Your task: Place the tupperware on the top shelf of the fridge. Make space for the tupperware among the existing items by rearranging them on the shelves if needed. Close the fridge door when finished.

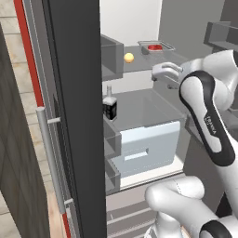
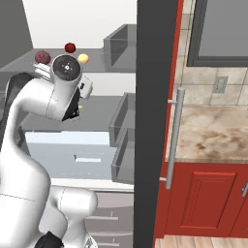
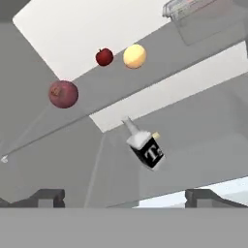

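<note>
Tupperware (image 1: 155,47) sits on the top shelf (image 1: 139,62), right of the orange-yellow ball (image 1: 128,57); bottle (image 1: 109,105) stands below; fingers (image 3: 48,197) spread wide, empty

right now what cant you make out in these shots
- Tupperware: cut off by the hand view's top edge; in the left base view its contents are a small red blur.
- Bottle: label too small to read in the left base view; in the right base view the arm hides it.
- Gripper: the left base view shows it from behind, so the finger gap is hidden.
- Dark red fruit: partly hidden by the arm in the right base view.
</note>
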Controlling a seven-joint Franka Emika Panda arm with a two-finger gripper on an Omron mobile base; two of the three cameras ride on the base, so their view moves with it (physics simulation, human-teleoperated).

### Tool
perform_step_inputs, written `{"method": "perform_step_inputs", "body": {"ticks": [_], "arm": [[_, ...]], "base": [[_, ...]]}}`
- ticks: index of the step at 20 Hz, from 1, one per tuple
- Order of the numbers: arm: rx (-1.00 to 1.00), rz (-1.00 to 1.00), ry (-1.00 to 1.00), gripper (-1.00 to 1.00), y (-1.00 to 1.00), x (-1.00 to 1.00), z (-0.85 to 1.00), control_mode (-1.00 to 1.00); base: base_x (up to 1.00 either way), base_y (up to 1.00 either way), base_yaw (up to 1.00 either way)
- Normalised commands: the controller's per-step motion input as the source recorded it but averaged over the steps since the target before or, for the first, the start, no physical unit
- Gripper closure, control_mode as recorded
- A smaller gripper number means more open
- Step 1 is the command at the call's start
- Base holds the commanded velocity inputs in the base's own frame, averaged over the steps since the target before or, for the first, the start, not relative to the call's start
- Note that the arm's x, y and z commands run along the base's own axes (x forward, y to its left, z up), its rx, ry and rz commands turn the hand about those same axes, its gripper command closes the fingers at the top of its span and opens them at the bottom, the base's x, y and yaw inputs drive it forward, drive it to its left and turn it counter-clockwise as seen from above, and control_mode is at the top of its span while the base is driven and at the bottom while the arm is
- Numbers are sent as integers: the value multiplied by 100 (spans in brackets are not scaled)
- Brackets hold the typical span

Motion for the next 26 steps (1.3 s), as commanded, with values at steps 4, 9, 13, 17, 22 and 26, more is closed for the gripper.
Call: {"method": "perform_step_inputs", "body": {"ticks": [4, 9, 13, 17, 22, 26], "arm": [[-52, 38, 31, -100, 37, -93, -26, -100], [-33, 15, 25, -100, 3, -67, -4, -100], [-21, 0, 5, -100, 0, -49, -32, -100], [-18, -6, -2, -100, -11, -4, -58, -100], [-13, -5, -10, -100, -22, -6, -79, -100], [-3, -2, -12, -100, -6, -15, -39, -100]], "base": [[0, 0, 0], [0, 0, 0], [0, 0, 0], [0, 0, 0], [0, 0, 0], [0, 0, 0]]}}
